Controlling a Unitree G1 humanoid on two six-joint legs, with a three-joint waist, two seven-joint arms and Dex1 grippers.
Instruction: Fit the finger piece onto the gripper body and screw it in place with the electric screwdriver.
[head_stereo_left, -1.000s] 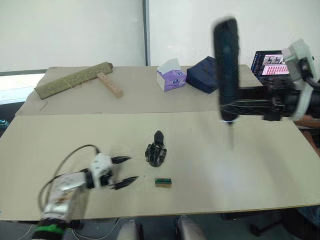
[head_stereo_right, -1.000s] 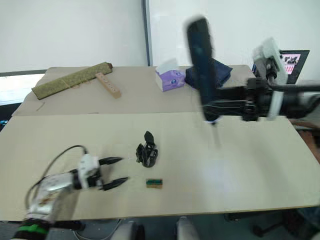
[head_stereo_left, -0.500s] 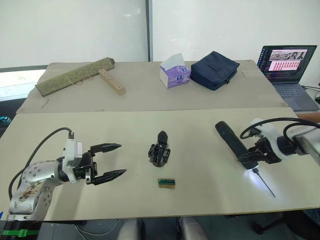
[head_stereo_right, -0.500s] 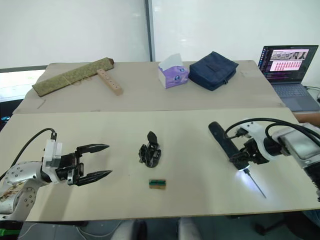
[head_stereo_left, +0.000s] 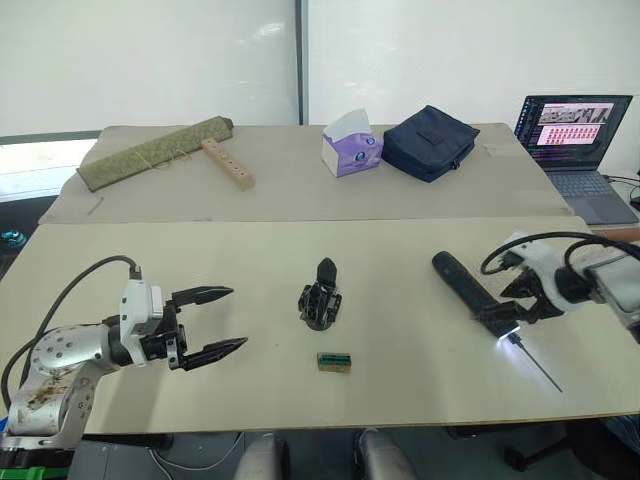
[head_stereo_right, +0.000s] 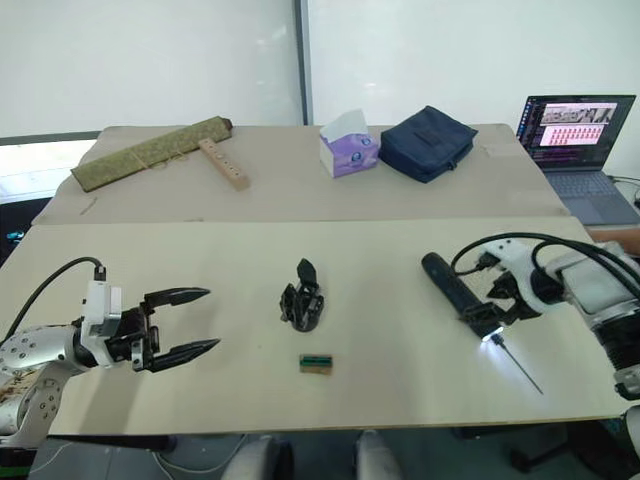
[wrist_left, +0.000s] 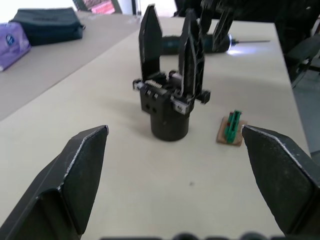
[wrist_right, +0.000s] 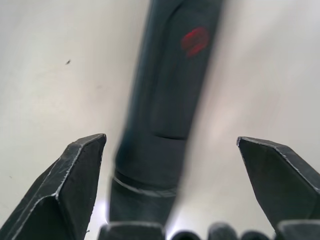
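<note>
We see both grippers released: right gripper (head_stereo_right: 497, 305) straddling the laid-down electric screwdriver (head_stereo_right: 452, 286), left gripper (head_stereo_left: 205, 322) facing the gripper body (head_stereo_left: 320, 297); regrasping comes next

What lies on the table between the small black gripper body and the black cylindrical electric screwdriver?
Bare beige tabletop, in both eye views, separates the gripper body from the electric screwdriver.

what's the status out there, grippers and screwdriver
Left gripper open, empty, facing gripper body. Right gripper open around electric screwdriver lying on table, light on. Nothing in the way.
</note>
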